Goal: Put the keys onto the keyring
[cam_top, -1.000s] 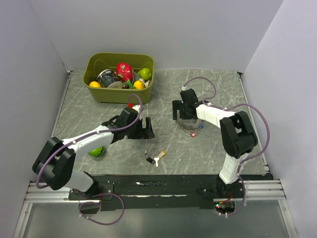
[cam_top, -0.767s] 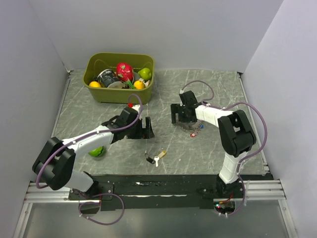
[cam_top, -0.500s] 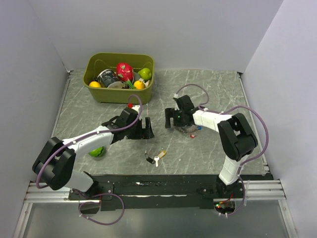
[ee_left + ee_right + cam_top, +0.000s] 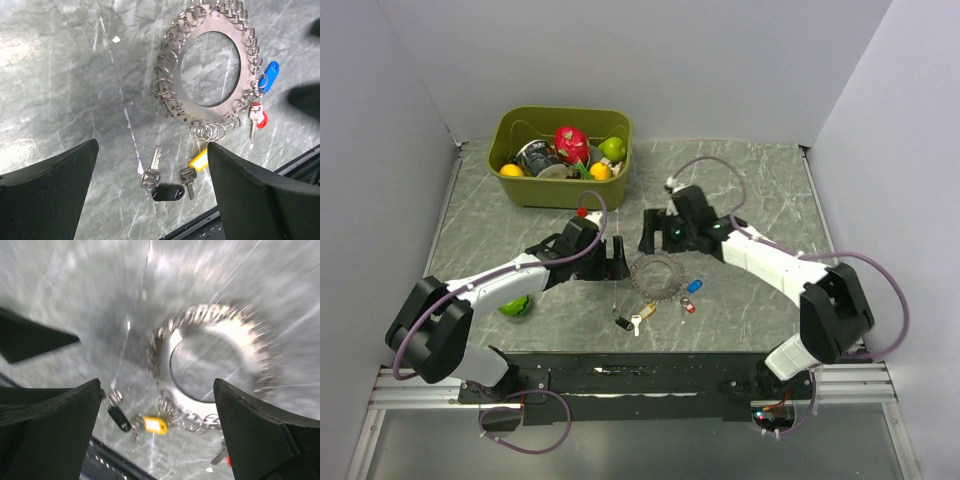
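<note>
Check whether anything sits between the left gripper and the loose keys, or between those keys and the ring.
Nothing visible does. The open left gripper has a clear path to the small black-headed and yellow-tagged metal keys, and the flat grey metal keyring lies right beside them.

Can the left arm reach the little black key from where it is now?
Probably yes. The left gripper is open, and its wrist view shows the black key lying bare on the table below the keyring. Nothing covers it or stands between them.
</note>
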`<state>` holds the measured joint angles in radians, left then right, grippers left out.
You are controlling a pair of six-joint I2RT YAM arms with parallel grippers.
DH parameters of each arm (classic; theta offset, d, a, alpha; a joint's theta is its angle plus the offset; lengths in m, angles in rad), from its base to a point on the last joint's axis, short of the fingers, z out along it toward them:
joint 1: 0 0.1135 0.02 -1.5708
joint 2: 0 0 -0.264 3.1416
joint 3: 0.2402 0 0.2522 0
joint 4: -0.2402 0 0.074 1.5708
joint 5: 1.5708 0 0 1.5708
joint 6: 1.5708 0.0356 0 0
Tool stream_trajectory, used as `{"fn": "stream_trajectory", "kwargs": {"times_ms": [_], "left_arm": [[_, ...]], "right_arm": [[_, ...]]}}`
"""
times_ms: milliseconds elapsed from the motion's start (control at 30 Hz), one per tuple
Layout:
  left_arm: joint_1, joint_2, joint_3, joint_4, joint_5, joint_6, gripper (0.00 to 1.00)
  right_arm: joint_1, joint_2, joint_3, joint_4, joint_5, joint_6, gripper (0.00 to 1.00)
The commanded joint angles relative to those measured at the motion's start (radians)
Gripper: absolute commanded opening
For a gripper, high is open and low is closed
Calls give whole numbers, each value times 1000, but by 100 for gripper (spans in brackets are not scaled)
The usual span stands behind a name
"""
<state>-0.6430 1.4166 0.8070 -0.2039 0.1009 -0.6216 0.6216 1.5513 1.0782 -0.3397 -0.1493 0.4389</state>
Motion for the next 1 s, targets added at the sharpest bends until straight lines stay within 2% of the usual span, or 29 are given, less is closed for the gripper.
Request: {"fn": "stream_trajectory", "kwargs": {"times_ms": [0, 67, 167, 367, 433, 533, 567, 700, 800, 967], "left_arm": [[-1, 24, 47, 47, 37, -9, 98], [-1, 62, 50, 72, 83, -27, 99], [-1, 119, 63, 126, 156, -55, 94], [-1, 261, 119, 138, 213, -79, 75], [-4, 286, 127, 150, 241, -79, 68], [-23, 346, 167, 133, 238, -58, 65], [-29, 385, 205, 104, 231, -49, 64], [-53, 490, 322, 23, 229, 5, 48], [-60, 557, 415, -38, 203, 36, 42], [-60, 622, 547, -83, 172, 69, 43]], "right_arm": [[-83, -76, -12, -27, 77, -14, 100], [-123, -69, -37, -27, 67, -23, 100], [-138, -62, -75, -32, 85, -48, 99], [-151, -62, -155, 10, 68, -32, 97], [-155, -60, -182, 37, 59, -25, 92], [-160, -45, -211, 59, 38, -12, 86], [-160, -37, -216, 77, 34, -11, 85], [-161, -36, -283, 146, 2, 14, 82], [-160, -40, -316, 168, -1, 29, 82], [-163, -68, -351, 166, 11, 37, 82]]}}
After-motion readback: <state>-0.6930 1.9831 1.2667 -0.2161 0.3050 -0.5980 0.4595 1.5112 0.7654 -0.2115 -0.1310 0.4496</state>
